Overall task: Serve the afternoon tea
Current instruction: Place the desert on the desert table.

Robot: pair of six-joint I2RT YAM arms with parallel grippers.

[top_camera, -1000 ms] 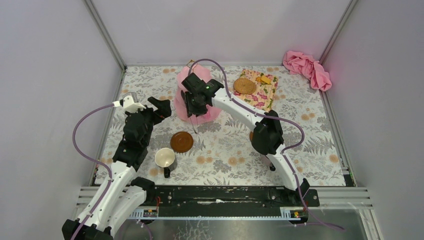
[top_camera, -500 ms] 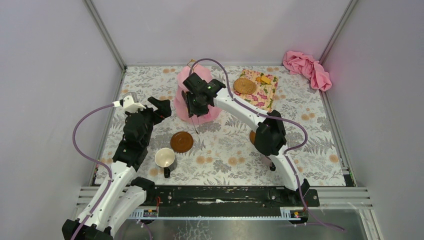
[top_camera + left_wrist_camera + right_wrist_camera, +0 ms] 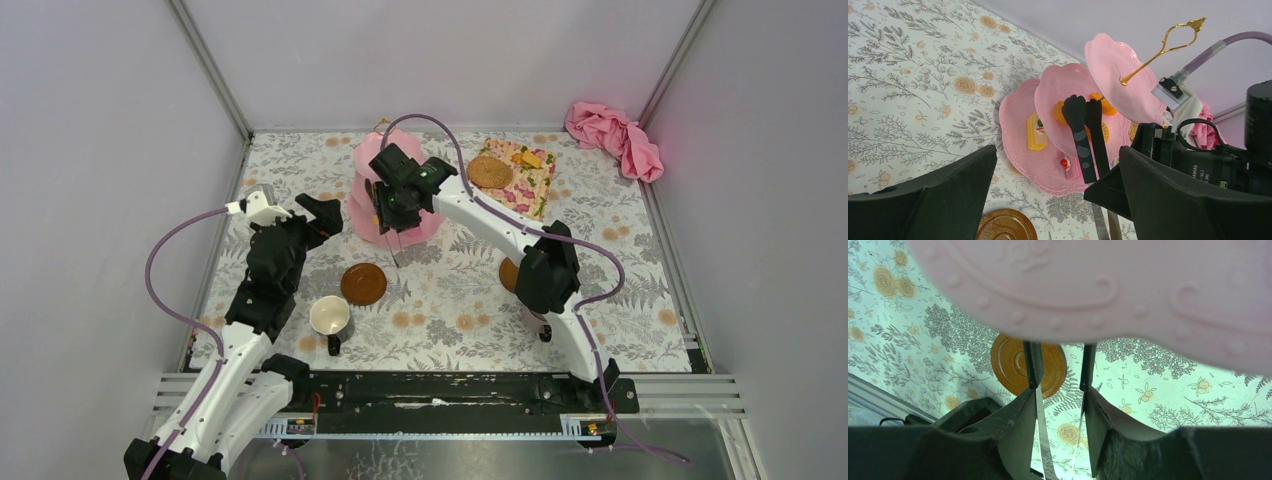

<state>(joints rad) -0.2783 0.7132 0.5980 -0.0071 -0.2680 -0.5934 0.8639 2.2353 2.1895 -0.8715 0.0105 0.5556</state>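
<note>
My right pincer (image 3: pixel 391 206) hangs over the pink cake stand (image 3: pixel 362 203), clenched on the slim black tongs (image 3: pixel 1084 142). Their two arms run between my fingers (image 3: pixel 1017 412). The tong tips lie side by side on the stand's middle tier, beside the orange biscuits (image 3: pixel 1059 113). A yellow biscuit (image 3: pixel 1036 133) sits on the bottom tier, left of the tongs. My left pincer (image 3: pixel 321 212) waits just left of the stand, released, its jaws wide apart with nothing between them. On the table (image 3: pixel 620 300), a brown saucer (image 3: pixel 363 284) lies just in front of the stand, and the white mug (image 3: pixel 330 317) stands nearer my bases, beside that saucer.
</note>
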